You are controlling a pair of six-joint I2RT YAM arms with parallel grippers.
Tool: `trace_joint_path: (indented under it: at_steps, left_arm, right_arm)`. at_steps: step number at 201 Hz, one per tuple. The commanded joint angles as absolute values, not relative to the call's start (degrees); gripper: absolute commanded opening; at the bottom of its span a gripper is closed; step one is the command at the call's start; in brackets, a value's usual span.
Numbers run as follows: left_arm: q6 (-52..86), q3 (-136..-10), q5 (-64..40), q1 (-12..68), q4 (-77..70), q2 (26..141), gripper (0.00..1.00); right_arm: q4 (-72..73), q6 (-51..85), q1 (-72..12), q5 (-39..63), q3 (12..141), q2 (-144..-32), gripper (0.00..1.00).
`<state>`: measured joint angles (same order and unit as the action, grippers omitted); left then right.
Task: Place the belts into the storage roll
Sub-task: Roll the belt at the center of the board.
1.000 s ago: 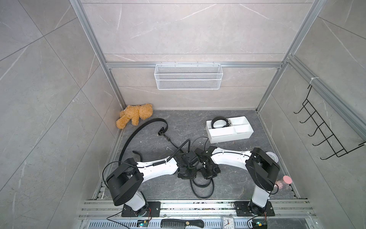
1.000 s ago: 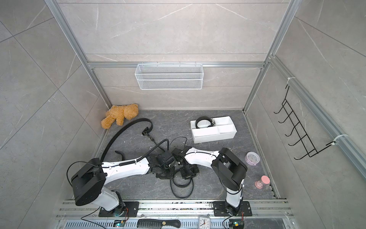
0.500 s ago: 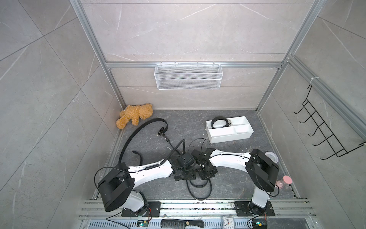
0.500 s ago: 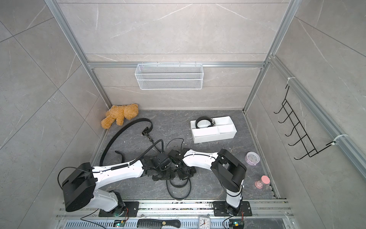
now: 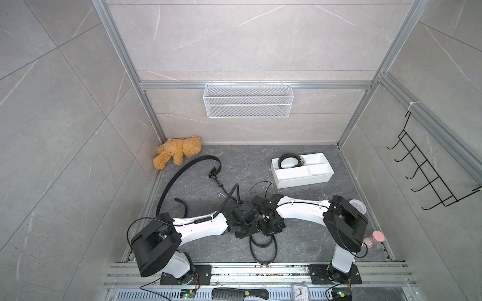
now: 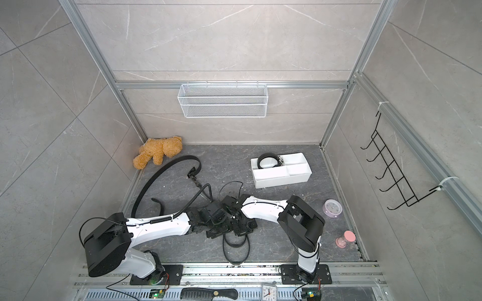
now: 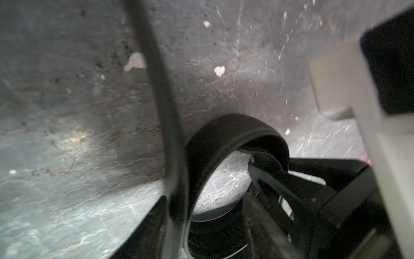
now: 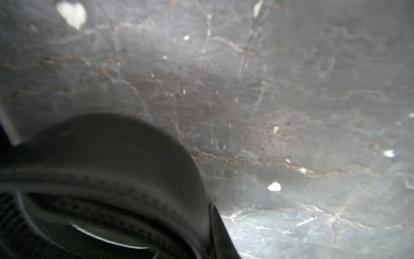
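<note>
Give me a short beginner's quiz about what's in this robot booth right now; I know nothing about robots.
1. True or false: a coiled black belt already lies in a compartment of the white plastic divided tray.
2. What lies in the far left corner? A) a brown plush teddy bear B) a pink hourglass C) a black comb
3. Short answer: the white left arm and the white right arm meet over what?
Key: 1 true. 2 A. 3 a third black belt, loosely looped on the dark stone floor.
</note>
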<state>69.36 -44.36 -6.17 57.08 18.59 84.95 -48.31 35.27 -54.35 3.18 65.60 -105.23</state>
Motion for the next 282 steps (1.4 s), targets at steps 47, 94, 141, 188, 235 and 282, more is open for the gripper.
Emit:
trace_joint_path:
  at_steps: [47, 94, 141, 188, 235, 282]
  left_arm:
    - [60.2, -45.7, -7.5, 56.7, 39.1, 89.7, 0.57]
    - [57.1, -45.0, -9.6, 57.2, 37.8, 93.4, 0.57]
    - [58.8, -42.0, -8.5, 55.1, 34.4, 92.8, 0.47]
    - [54.1, -43.6, -3.4, 52.4, 37.2, 89.2, 0.03]
    - [36.3, -49.1, -1.4, 50.8, 41.9, 92.0, 0.00]
    - [30.2, -56.3, -1.1, 50.7, 50.4, 96.7, 0.00]
  right_arm:
    - [-41.7, 37.7, -56.8, 2.5, 67.1, -108.6, 0.20]
    - [-41.4, 38.3, -56.5, 2.1, 67.4, -108.9, 0.20]
    - [-39.6, 38.3, -56.1, 3.3, 66.3, -108.2, 0.20]
    - [-39.8, 38.3, -56.1, 4.9, 67.1, -105.7, 0.30]
    - [-43.6, 32.8, -50.5, 7.1, 70.0, -103.5, 0.63]
    - [-52.5, 22.0, -42.1, 5.8, 85.0, -109.0, 0.73]
